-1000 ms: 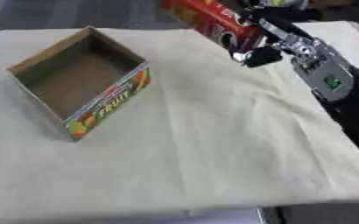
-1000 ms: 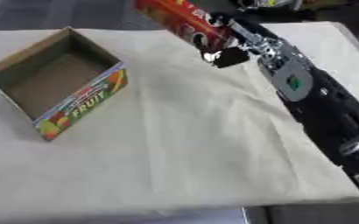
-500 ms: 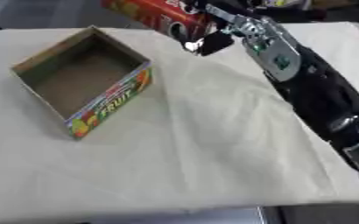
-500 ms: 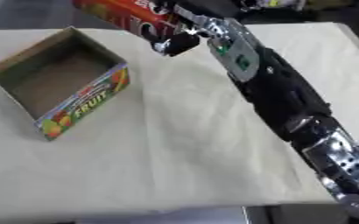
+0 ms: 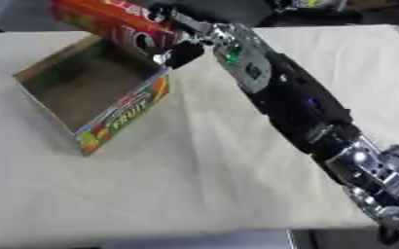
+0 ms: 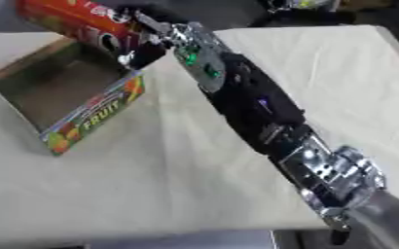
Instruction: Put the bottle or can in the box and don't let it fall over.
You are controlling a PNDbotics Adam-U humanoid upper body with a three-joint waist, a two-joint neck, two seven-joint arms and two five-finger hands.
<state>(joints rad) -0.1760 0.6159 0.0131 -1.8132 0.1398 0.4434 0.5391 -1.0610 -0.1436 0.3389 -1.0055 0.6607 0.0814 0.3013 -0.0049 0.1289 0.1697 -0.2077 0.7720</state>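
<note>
A red can (image 5: 114, 23) with white lettering hangs tilted above the far corner of the cardboard box (image 5: 97, 90), its lower end just over the box's rim. My right hand (image 5: 175, 31) is shut on the can's near end, the arm reaching in from the lower right across the cloth. The box is open at the top, brown inside, with a colourful "FRUIT" print on its near side wall (image 6: 92, 115). Nothing lies in the box. My left hand does not show.
A cream cloth (image 5: 194, 170) covers the table. Dark clutter (image 5: 314, 5) stands beyond the far edge. The table's near edge (image 5: 152, 238) runs along the bottom.
My right arm has swung left, carrying the can from the far middle of the table to above the box's far corner. The box has not moved on the cloth.
</note>
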